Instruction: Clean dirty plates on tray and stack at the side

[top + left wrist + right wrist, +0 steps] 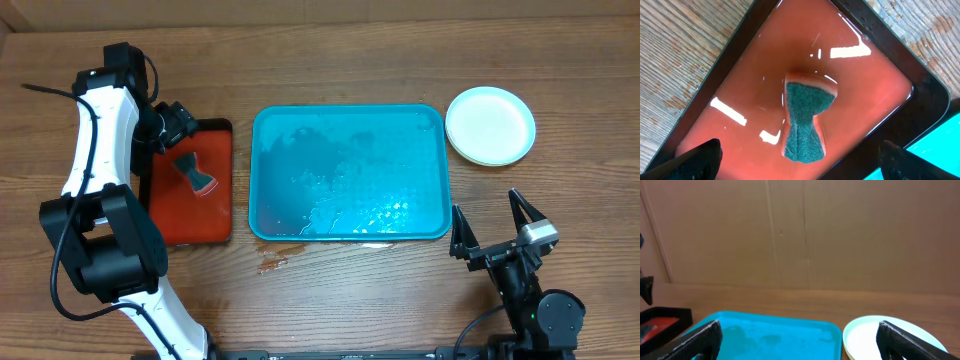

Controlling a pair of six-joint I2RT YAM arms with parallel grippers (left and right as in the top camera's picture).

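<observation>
Cardboard wall [800,230] only right wrist shows; overhead alone shows whole tray [400,150].

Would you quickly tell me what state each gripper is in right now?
Left gripper: open, empty, above the sponge lying in the red tray.
Right gripper: open, holding nothing.

turquoise tray [430,120], pale blue plate [490,125], green sponge [805,122], red tray [215,215]

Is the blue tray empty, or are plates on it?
Empty. The tray shows only a wet sheen; the one visible plate lies on the table beside it.
</observation>
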